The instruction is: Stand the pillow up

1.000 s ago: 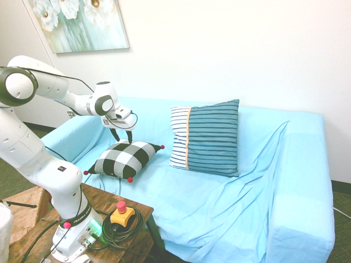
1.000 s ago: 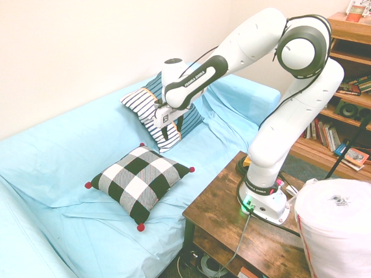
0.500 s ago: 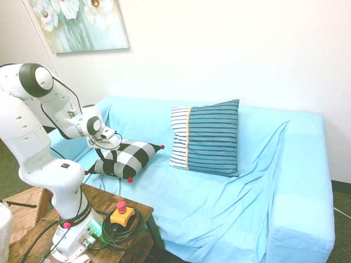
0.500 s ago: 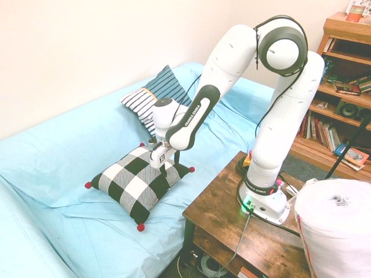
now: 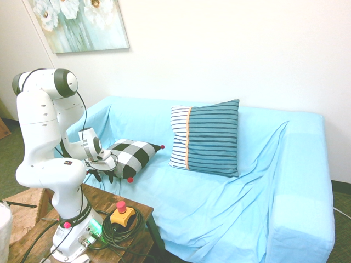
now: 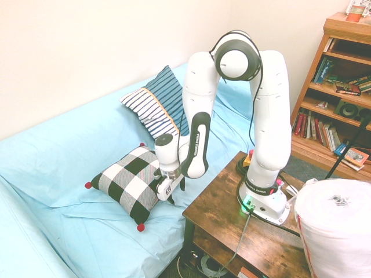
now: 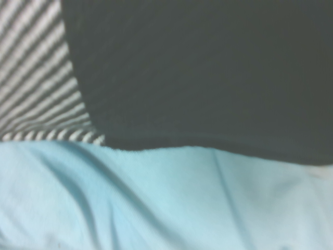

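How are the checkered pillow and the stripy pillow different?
The checkered pillow has black and white squares, but the stripy pillow has lines, with teal on one part and white on another. The checkered pillow has red pom-poms on its corners; the stripy pillow shows none. The checkered pillow lies down on the seat, while the stripy pillow leans up against the sofa's back. Both are on the same blue sofa.
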Motion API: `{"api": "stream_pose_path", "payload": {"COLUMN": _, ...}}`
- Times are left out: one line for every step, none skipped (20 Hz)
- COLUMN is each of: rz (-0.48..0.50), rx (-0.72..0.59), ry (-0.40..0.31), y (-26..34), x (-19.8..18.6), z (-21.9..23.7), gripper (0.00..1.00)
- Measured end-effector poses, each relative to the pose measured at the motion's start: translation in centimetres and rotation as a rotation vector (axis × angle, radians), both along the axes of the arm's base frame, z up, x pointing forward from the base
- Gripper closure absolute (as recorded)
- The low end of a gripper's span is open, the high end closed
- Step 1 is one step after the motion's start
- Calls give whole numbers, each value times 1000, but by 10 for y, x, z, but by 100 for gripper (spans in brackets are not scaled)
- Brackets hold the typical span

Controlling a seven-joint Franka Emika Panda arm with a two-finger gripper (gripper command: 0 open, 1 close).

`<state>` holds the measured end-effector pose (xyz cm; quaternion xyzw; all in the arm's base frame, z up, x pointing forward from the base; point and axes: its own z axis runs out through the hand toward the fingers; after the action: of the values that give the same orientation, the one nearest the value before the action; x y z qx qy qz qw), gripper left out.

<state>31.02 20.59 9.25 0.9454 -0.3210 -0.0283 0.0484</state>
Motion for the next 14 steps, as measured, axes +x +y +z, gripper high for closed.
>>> {"api": "stream_pose_path", "payload": {"rz": -3, "rx": 5, "ry": -7, "y": 6, "x": 2, "z": -9, "gripper": 0}}
{"api": "stream_pose_path", "payload": {"rz": -8, "rx": 13, "ry": -16, "y": 12, "x": 3, "z": -16, "gripper": 0}}
{"api": "stream_pose_path", "payload": {"rz": -11, "rx": 28, "ry": -27, "y": 19, "x": 5, "z": -23, "gripper": 0}}
{"api": "stream_pose_path", "payload": {"rz": -17, "rx": 46, "ry": -35, "y": 25, "x": 5, "z": -28, "gripper": 0}}
{"api": "stream_pose_path", "payload": {"rz": -27, "rx": 57, "ry": -41, "y": 29, "x": 7, "z": -32, "gripper": 0}}
{"api": "stream_pose_path", "payload": {"rz": -36, "rx": 62, "ry": -44, "y": 31, "x": 9, "z": -35, "gripper": 0}}
{"api": "stream_pose_path", "payload": {"rz": -45, "rx": 63, "ry": -49, "y": 31, "x": 11, "z": -36, "gripper": 0}}
{"api": "stream_pose_path", "payload": {"rz": -52, "rx": 61, "ry": -56, "y": 29, "x": 14, "z": -37, "gripper": 0}}
{"api": "stream_pose_path", "payload": {"rz": -59, "rx": 59, "ry": -65, "y": 27, "x": 17, "z": -37, "gripper": 0}}
{"api": "stream_pose_path", "payload": {"rz": -68, "rx": 55, "ry": -75, "y": 25, "x": 21, "z": -36, "gripper": 0}}
{"api": "stream_pose_path", "payload": {"rz": -75, "rx": 50, "ry": -86, "y": 22, "x": 26, "z": -35, "gripper": 0}}
{"api": "stream_pose_path", "payload": {"rz": -81, "rx": 46, "ry": -101, "y": 20, "x": 32, "z": -32, "gripper": 0}}
{"api": "stream_pose_path", "payload": {"rz": -86, "rx": 42, "ry": -119, "y": 18, "x": 38, "z": -29, "gripper": 0}}
{"api": "stream_pose_path", "payload": {"rz": -89, "rx": 42, "ry": -135, "y": 17, "x": 45, "z": -24, "gripper": 0}}
